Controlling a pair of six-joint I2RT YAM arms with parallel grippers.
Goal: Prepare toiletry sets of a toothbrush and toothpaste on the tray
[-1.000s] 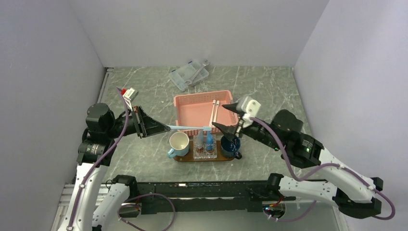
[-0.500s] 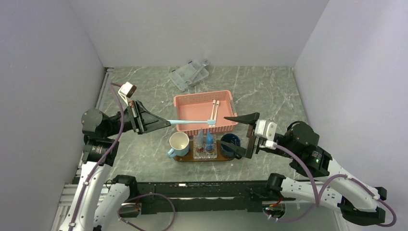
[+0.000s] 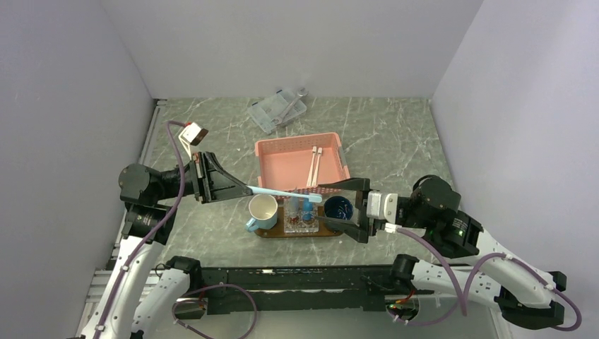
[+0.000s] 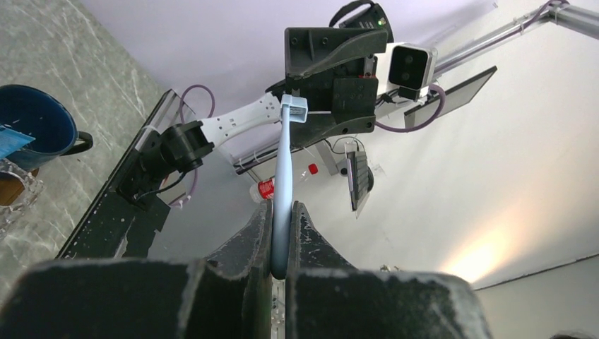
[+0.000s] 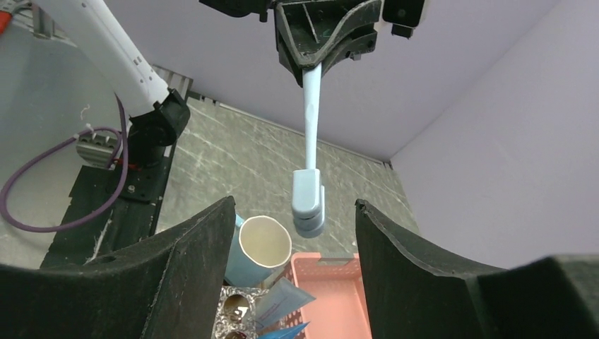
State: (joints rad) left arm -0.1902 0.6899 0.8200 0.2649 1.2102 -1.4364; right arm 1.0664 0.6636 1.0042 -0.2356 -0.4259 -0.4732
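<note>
My left gripper (image 3: 242, 188) is shut on the handle of a light blue toothbrush (image 3: 282, 193) and holds it level above the light blue mug (image 3: 263, 209). The brush head points at my right gripper (image 3: 323, 204), which is open and faces it. In the right wrist view the head (image 5: 309, 202) hangs between the spread fingers, touching neither. The dark-brown tray (image 3: 273, 232) carries both mugs and a clear holder with two blue toothpaste tubes (image 3: 300, 207). The dark blue mug (image 3: 339, 209) is partly behind my right fingers.
A pink basket (image 3: 282, 164) behind the tray holds two pale toothbrushes (image 3: 315, 164). A clear plastic box (image 3: 277, 110) lies at the back. In the left wrist view the toothbrush (image 4: 284, 166) points up at the right gripper (image 4: 332, 78).
My right gripper moved towards the dark blue mug, turned to face left and came in around the brush head. My left gripper carried the toothbrush slightly upward.
</note>
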